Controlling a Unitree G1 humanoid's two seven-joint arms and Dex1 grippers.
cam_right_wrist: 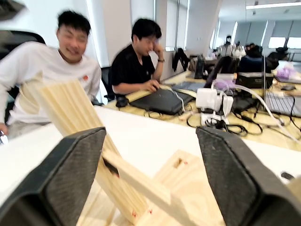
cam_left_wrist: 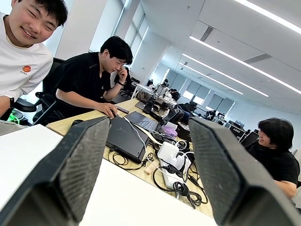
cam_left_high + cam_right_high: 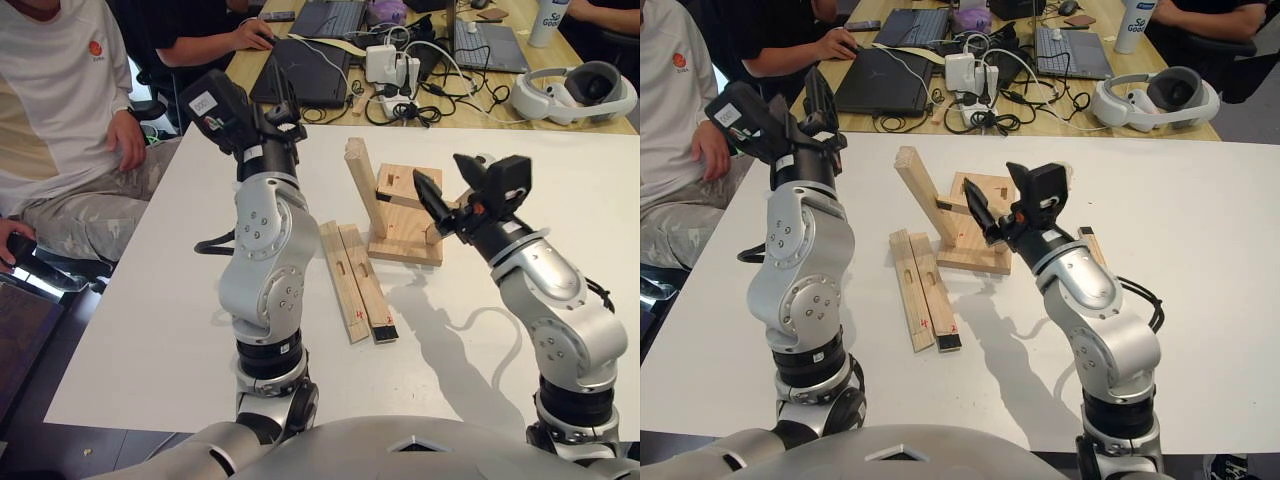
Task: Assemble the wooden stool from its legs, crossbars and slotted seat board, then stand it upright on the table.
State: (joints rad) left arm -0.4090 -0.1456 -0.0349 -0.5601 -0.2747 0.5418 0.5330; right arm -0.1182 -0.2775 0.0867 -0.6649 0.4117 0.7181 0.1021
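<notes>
The slotted seat board [image 3: 408,218] lies flat mid-table. One leg [image 3: 364,184] rises tilted from its near-left side, and a short crossbar [image 1: 141,183] runs from the leg toward a second raised leg on the right. Two more legs [image 3: 356,282] lie side by side on the table in front of it. Another wooden piece [image 3: 1089,244] lies by my right forearm. My right gripper [image 3: 449,192] hovers open just right of the board, its fingers [image 1: 61,183] framing the leg and crossbar without touching. My left gripper [image 3: 278,108] is raised left of the board, open and empty, its fingers [image 2: 75,169] pointing at the far desk.
A wooden desk behind the white table [image 3: 150,330] carries laptops [image 3: 300,70], a power strip with tangled cables [image 3: 395,75] and a headset [image 3: 575,92]. People sit at the far left, beyond the table edge. There is bare tabletop on the right.
</notes>
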